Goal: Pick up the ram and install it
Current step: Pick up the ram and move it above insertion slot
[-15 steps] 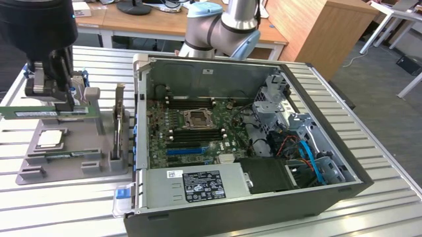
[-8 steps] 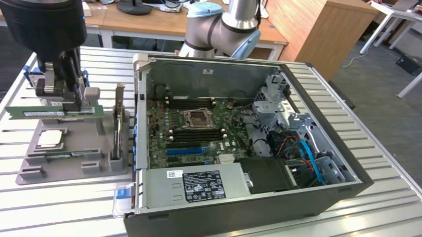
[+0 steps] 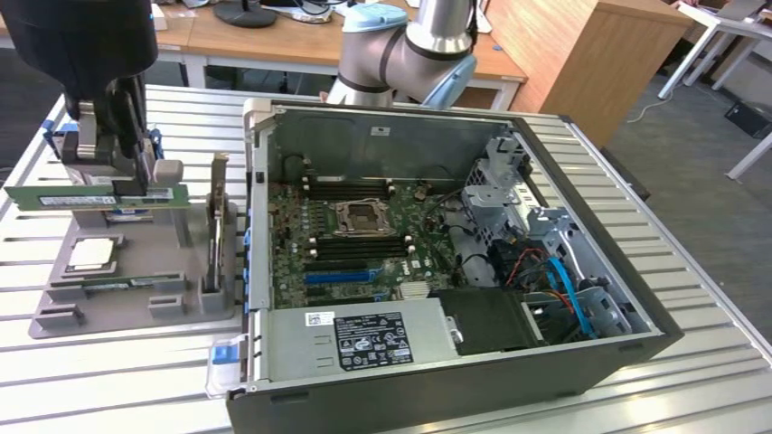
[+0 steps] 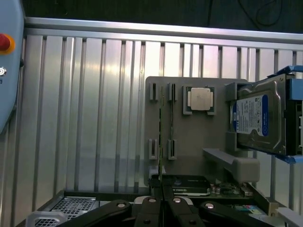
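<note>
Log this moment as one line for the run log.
end effector: shut on ram | ram: held above gray parts tray | computer case: open

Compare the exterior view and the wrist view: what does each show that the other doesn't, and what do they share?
Exterior view: the ram broadside, green face and white label, the arm with its joints, and the processor socket on the motherboard inside the open computer case. Wrist view: a red button on a pale housing, and the hard drive with its blue-white label. Shared: the gripper shut on the ram, the grey tray, and the silver processor chip lying in it.
</note>
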Robot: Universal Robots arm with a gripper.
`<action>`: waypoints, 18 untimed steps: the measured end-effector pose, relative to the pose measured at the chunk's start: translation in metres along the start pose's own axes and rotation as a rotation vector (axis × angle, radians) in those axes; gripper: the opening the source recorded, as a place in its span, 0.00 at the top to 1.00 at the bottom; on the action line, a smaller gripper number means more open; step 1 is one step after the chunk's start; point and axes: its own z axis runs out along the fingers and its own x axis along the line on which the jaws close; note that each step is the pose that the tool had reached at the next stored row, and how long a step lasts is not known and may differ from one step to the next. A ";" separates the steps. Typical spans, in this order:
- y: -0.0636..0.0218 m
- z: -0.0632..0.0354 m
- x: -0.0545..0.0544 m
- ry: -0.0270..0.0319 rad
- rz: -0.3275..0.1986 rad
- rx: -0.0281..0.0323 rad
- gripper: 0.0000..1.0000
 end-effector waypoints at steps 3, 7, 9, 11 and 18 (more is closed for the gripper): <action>-0.0001 -0.0002 0.000 0.0001 0.000 -0.0002 0.88; -0.0033 -0.0004 0.000 0.0002 0.000 -0.0003 0.88; -0.0088 -0.0007 0.000 0.0002 0.000 -0.0003 0.88; -0.0147 -0.0009 0.000 0.0002 0.000 -0.0002 0.88; -0.0404 -0.0020 0.001 0.0002 0.000 -0.0003 0.88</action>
